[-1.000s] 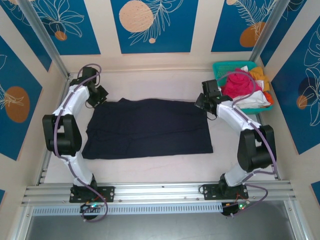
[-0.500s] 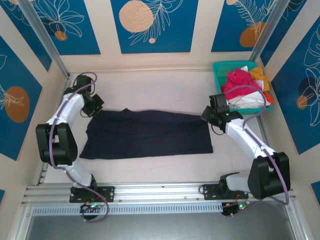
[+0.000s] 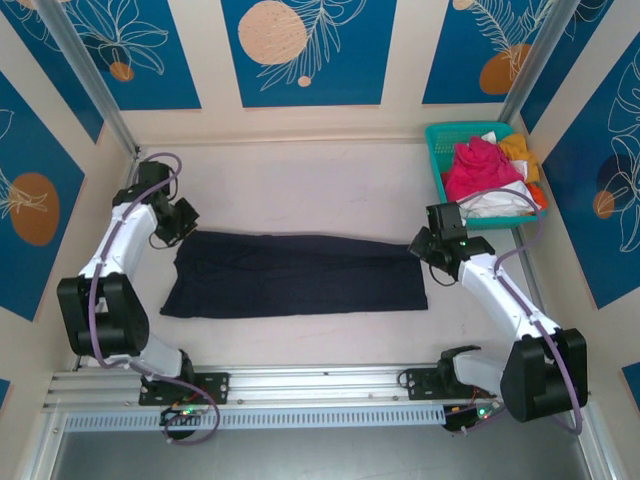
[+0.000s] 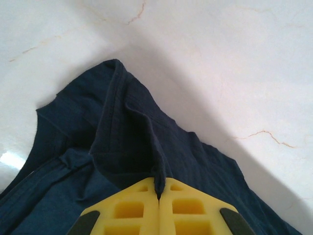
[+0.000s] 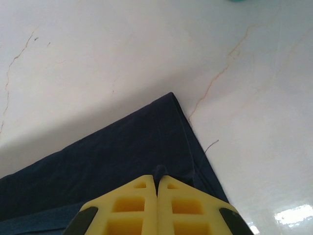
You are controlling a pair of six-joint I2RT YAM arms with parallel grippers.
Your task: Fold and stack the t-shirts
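At the left of the top view, your left gripper [image 3: 181, 231] is clamped on the upper-left corner of the dark navy t-shirt [image 3: 295, 275]. Its wrist view shows the yellow fingers [image 4: 127, 210] pressed together on a ridge of cloth drawn up between them. The shirt lies as a wide band across the middle of the table [image 3: 300, 180]. At its upper-right corner, your right gripper [image 3: 420, 243] is pinched on the edge likewise. In the upper right, the teal basket [image 3: 447, 135] holds the magenta-pink t-shirt [image 3: 478, 167], white t-shirt [image 3: 497, 204] and orange-yellow t-shirt [image 3: 520, 150].
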